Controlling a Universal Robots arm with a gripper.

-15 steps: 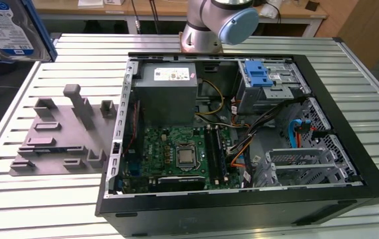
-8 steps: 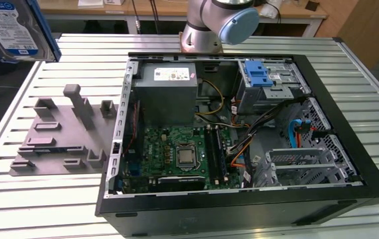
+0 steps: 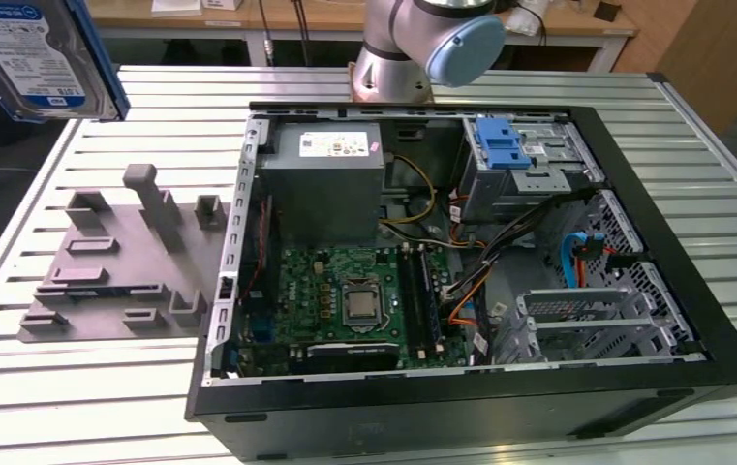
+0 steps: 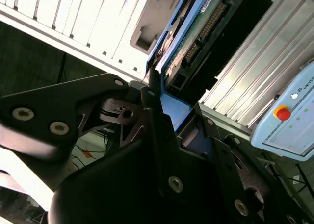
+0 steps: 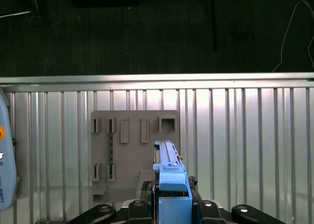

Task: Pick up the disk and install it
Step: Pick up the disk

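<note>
The disk (image 3: 35, 53), a silver drive with a blue-and-white label in a blue bracket, hangs in the air at the top of the exterior view's left, above the table's far corner. In the second wrist view my gripper (image 4: 171, 104) is shut on the blue bracket, and the disk's (image 4: 196, 33) circuit-board side points away from the black fingers (image 4: 153, 94). In the first wrist view the disk (image 5: 166, 160) stands edge-on above the gripper (image 5: 171, 207), over the grey fixture plate (image 5: 135, 150).
An open computer case (image 3: 600, 378) lies on the slatted table (image 3: 84, 407), holding a grey box (image 3: 326, 174), a motherboard (image 3: 355, 300) and a silver cage with a blue latch (image 3: 517, 150). The grey fixture plate (image 3: 123, 262) lies beside it. The arm's base (image 3: 407, 48) stands behind; a pendant (image 4: 289, 121) is nearby.
</note>
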